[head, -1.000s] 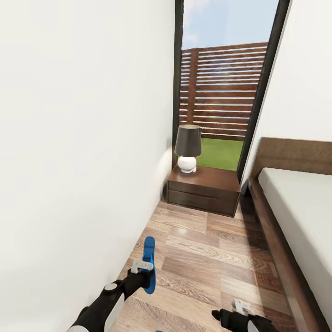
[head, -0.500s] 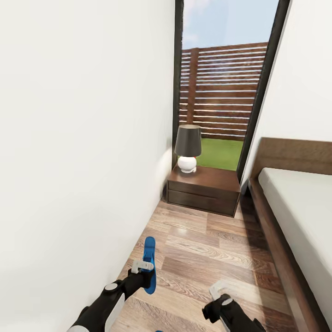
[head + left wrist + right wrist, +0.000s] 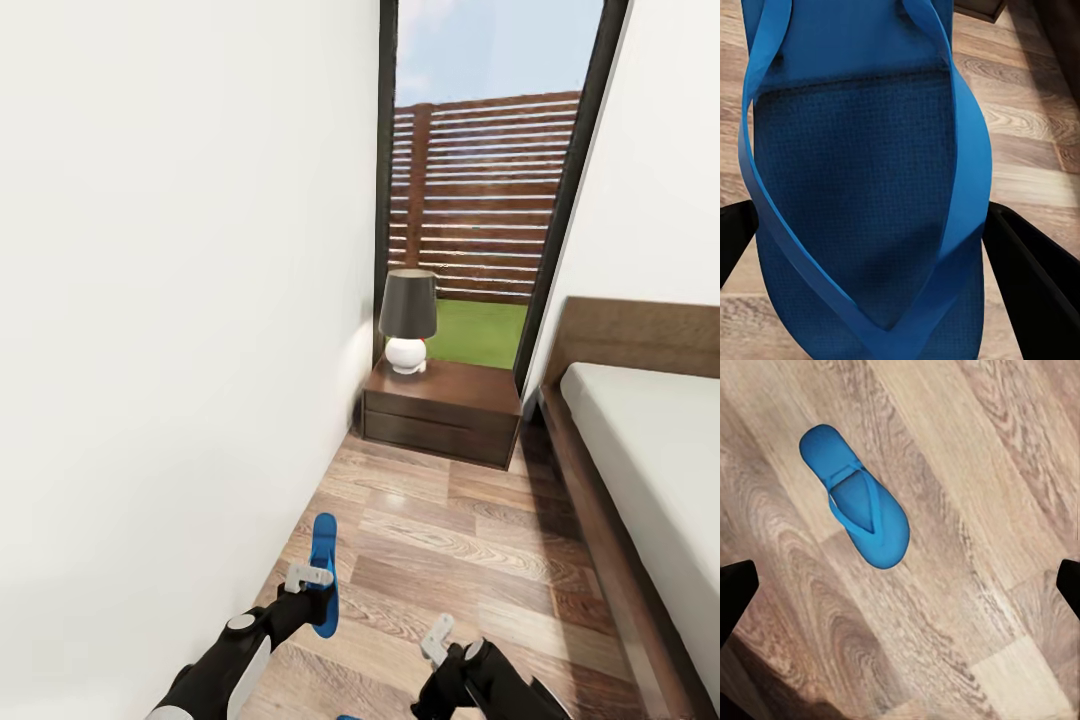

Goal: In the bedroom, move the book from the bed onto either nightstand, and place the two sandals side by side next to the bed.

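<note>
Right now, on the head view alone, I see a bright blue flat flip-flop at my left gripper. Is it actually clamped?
Observer: Yes. The left wrist view shows the left gripper's black fingers against both edges of the blue flip-flop.
Operator: Where is the second flip-flop?
Observer: The right wrist view shows the second flip-flop lying flat, straps up, on the wood-plank floor.
Operator: Is the right gripper open?
Observer: Yes, the right gripper is spread wide, touching nothing.
</note>
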Tool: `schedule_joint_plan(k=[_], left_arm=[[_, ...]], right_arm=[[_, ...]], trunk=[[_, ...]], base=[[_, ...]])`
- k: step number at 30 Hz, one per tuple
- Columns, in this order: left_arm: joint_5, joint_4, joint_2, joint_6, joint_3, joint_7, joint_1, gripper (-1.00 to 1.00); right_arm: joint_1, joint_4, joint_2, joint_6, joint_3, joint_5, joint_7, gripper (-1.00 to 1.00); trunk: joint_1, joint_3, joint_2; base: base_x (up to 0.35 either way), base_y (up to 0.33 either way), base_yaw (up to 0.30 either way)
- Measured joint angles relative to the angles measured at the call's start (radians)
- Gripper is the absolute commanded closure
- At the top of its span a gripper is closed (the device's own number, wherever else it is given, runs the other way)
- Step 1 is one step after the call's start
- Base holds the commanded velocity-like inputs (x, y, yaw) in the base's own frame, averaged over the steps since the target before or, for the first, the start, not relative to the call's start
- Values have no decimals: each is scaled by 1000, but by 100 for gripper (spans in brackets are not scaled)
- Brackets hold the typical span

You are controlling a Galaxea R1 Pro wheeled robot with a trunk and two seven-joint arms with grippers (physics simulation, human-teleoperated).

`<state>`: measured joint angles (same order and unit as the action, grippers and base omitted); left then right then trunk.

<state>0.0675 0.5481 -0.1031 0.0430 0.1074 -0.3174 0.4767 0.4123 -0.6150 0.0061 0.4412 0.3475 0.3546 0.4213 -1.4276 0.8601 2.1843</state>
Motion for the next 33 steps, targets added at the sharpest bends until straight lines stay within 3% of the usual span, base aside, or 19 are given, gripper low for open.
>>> schedule_joint_plan(k=[8, 33], left_arm=[[0, 0, -3, 1, 1, -1, 0, 100], [0, 1, -3, 1, 2, -3, 0, 100]], right_arm=[[0, -29, 0, 142, 1, 35, 6, -100], [0, -84, 3, 154, 11, 38, -7, -100]], trunk=[[-31, 25, 56], [-127, 103, 231]], base=[[0, 0, 0], [0, 0, 0]])
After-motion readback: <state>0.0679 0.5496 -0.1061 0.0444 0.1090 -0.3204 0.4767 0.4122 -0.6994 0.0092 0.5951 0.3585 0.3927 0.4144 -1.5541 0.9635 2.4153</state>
